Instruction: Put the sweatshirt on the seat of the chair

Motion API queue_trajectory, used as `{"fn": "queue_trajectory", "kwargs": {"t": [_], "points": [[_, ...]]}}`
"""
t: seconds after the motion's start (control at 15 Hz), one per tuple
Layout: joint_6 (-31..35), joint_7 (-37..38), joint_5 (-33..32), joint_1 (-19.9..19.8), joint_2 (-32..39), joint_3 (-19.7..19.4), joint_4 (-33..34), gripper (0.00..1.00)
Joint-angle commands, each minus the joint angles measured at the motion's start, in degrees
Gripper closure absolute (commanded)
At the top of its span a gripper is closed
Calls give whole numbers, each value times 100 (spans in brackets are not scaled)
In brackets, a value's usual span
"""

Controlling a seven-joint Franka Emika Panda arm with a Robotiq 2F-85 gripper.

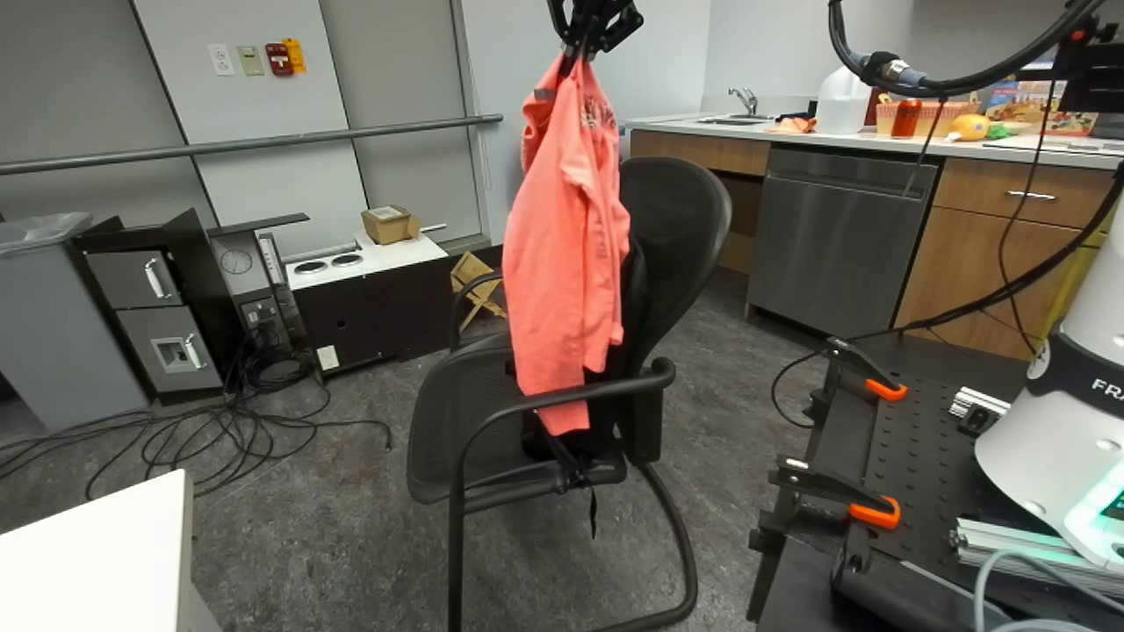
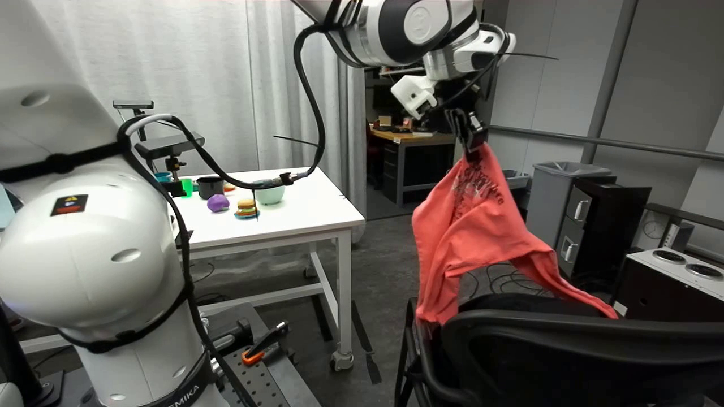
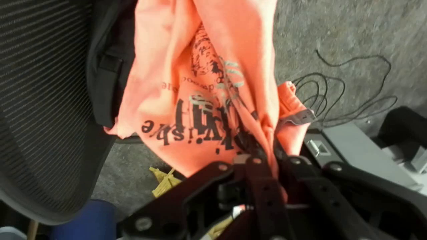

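Note:
The coral sweatshirt [image 1: 566,237] hangs in folds from my gripper [image 1: 575,60]. It also shows in an exterior view [image 2: 481,226] and, with dark lettering, in the wrist view [image 3: 206,70]. My gripper's fingers [image 3: 271,150] are shut on a pinched fold near its top; they also show in an exterior view [image 2: 473,150]. The black chair [image 1: 680,228] has a mesh seat [image 1: 461,421]. The sweatshirt hangs above the seat, in front of the backrest, its lower end behind an armrest. Whether that end touches the seat I cannot tell. In the wrist view the backrest [image 3: 43,110] is at left.
Armrests [image 1: 606,386] flank the seat. Dark fabric with straps [image 3: 108,80] lies against the backrest. A white table [image 2: 283,223] holds toy food and bowls. Cables [image 1: 255,430] lie on the floor. A play stove [image 1: 369,263] stands behind the chair. Orange-tipped clamps [image 1: 874,512] edge the robot's stand.

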Motion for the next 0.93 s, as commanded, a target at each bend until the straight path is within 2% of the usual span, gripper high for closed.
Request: {"fn": "queue_trajectory", "kwargs": {"t": [0.0, 0.33, 0.6, 0.67, 0.73, 0.87], "points": [[690, 410, 50, -365, 657, -146, 596, 98], [1345, 1264, -549, -849, 1644, -235, 1197, 98], [1346, 2061, -1268, -902, 2215, -353, 1602, 98], [1300, 2237, -1427, -873, 2323, -397, 1688, 67], [1278, 2386, -1547, -845, 2417, -433, 1766, 65], [1229, 2594, -1715, -819, 2539, -468, 1878, 50]]}}
